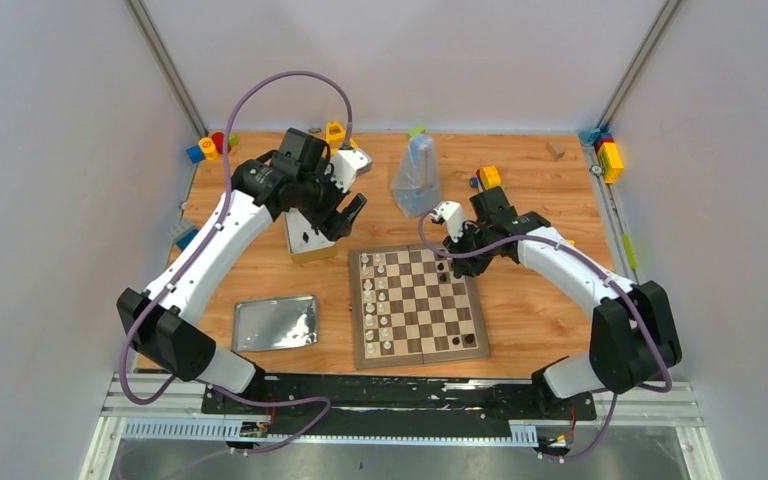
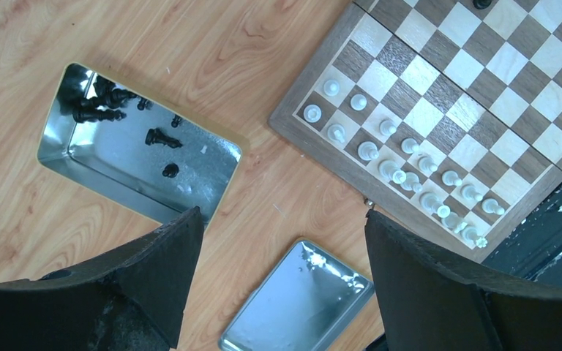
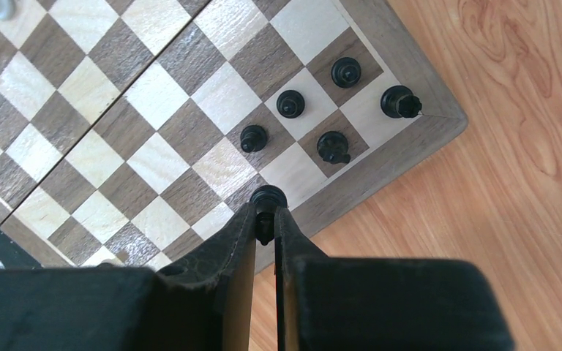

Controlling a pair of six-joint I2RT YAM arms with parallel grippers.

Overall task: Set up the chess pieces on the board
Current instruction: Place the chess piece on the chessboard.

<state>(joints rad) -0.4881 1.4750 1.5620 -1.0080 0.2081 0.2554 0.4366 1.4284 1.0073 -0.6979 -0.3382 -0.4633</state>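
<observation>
The board (image 1: 420, 358) lies mid-table, with cream-white chess pieces (image 1: 375, 300) lined along its left two files. My right gripper (image 3: 265, 216) is shut on a black chess piece (image 3: 268, 197) over a dark square in the edge row, beside the board's border (image 3: 410, 139). Several black pieces (image 3: 290, 103) stand on the corner squares just beyond it. My left gripper (image 2: 282, 219) hangs open and empty above the wood, between the open tin (image 2: 58, 139) and the board (image 2: 315, 150). More black pieces (image 2: 162, 137) lie inside that tin.
The tin's flat silver lid (image 1: 276, 322) lies left of the board, closer to me than the left gripper (image 2: 300, 300). A clear plastic bag (image 1: 418, 175) stands behind the board. Toy blocks sit at the back left (image 1: 210, 146) and back right (image 1: 608, 155) corners.
</observation>
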